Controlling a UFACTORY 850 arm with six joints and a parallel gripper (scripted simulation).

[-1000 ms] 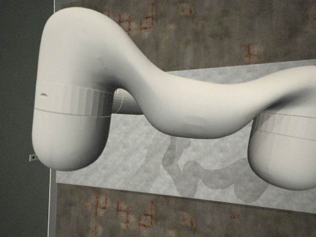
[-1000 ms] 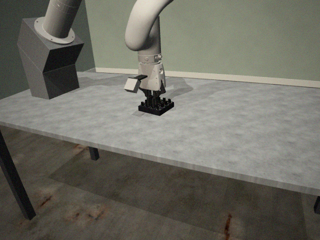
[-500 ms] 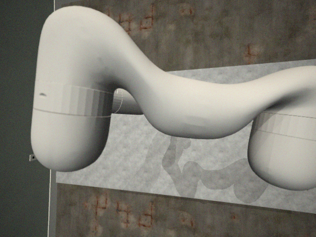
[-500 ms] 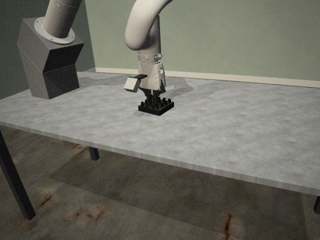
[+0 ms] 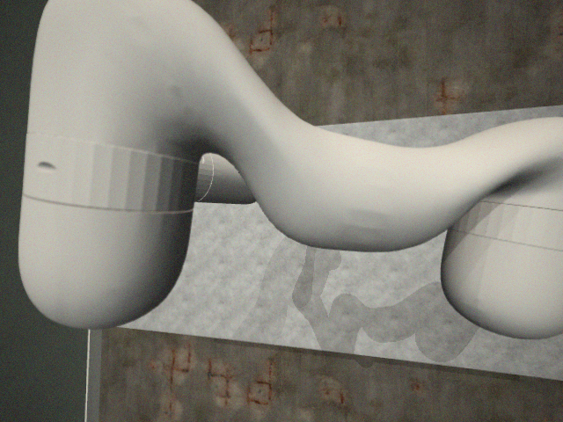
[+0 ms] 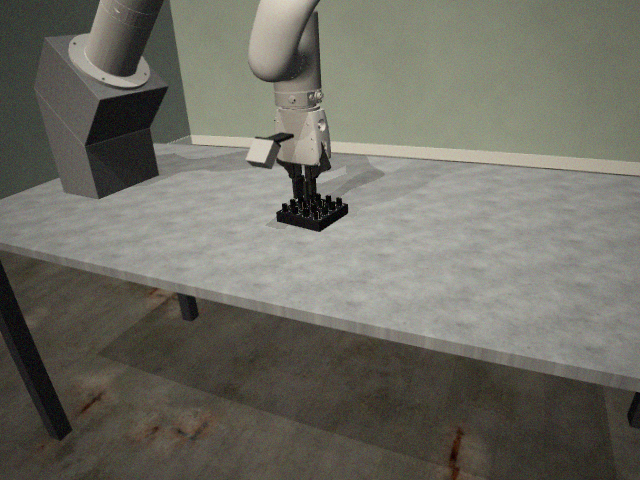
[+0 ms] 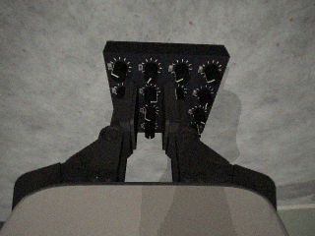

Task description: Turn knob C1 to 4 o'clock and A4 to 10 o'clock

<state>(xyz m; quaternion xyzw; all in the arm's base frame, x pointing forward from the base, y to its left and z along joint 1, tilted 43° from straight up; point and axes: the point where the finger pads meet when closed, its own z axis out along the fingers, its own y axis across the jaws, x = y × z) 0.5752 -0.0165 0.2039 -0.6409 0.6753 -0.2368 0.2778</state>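
The gripper (image 7: 149, 129), fingers slightly parted and gripping nothing, hangs upright over the knob box (image 7: 164, 49), straddling a knob column running toward 12 o'clock.

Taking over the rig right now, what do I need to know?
Tool: partly open, holding nothing. Its fingers reach down over the knob box, one on each side of the second column from the left in the wrist view, with small gaps beside the nearest knob.
Knob box: flat on the table, near the middle, with the arm straight above it.
Done: cannot confirm. The names are too small to read, so neither C1 nor A4 can be checked.
Left: find the socket side, identify C1 and A4, check both pointers, then lift away without nudging neighbours.
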